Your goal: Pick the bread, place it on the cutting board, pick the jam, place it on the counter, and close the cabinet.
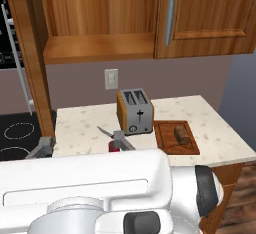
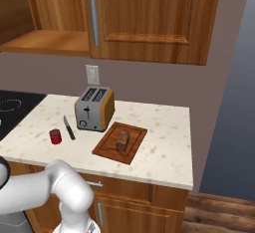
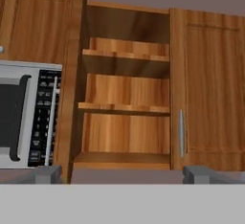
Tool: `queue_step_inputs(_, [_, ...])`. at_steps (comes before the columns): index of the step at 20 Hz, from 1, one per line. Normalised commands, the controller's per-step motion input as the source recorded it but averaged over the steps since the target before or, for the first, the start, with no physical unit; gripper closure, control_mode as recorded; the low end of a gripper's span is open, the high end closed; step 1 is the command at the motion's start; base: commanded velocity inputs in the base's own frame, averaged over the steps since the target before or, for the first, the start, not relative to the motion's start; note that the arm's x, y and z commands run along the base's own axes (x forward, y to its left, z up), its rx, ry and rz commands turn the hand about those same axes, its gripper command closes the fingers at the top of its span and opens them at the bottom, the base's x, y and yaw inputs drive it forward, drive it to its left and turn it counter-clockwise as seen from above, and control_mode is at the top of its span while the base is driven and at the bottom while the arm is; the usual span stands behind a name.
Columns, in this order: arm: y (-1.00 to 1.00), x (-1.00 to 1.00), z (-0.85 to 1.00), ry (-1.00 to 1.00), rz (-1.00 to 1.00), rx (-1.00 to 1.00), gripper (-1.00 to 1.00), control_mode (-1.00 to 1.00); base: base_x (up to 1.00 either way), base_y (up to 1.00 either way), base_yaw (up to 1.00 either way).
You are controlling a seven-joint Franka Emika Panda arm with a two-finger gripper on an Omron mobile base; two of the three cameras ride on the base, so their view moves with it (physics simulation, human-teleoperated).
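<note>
Bread [image 2: 122,140] sits on the cutting board [image 2: 107,150], roughly mid-board, board flat on the counter [image 2: 164,152] just right of the toaster [image 2: 94,108]. Jam [image 2: 55,136] stands upright on the counter left of the toaster, near the front edge, with a knife [image 2: 68,127] lying between jar and toaster — close to the jar, can't tell if touching. Cabinet [image 3: 201,84]: right door shut, left door [image 1: 30,53] swung open, seen edge-on from the left base view; shelves [image 3: 125,107] inside bare wood. Gripper [image 3: 122,174] is up facing the open compartment, fingers [image 3: 47,174] spread wide at the bottom corners of the hand view, nothing between them. Microwave [image 3: 26,115] hangs left of the open compartment. Black stovetop [image 1: 17,135] left of the counter, wall outlet [image 2: 92,74] above the toaster. From the left base view the jar is mostly hidden behind the arm — just a red sliver [image 1: 114,146] beside the knife.
</note>
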Motion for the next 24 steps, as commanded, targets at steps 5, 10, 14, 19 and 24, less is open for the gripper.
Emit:
queue_step_inputs(5, [0.69,0.05,0.00,0.00,0.00,0.00,-1.00,-1.00,0.00,0.00,0.00])
queue_step_inputs(10, [0.62,0.13,0.00,0.00,0.00,0.00,-1.00,-1.00,0.00,0.00,0.00])
queue_step_inputs(14, [0.59,0.22,0.00,0.00,0.00,0.00,-1.00,-1.00,0.00,0.00,0.00])
queue_step_inputs(19, [0.57,0.25,0.00,0.00,0.00,0.00,-1.00,-1.00,0.00,0.00,0.00])
queue_step_inputs(24, [0.58,0.24,0.00,0.00,0.00,0.00,-1.00,-1.00,0.00,0.00,0.00])
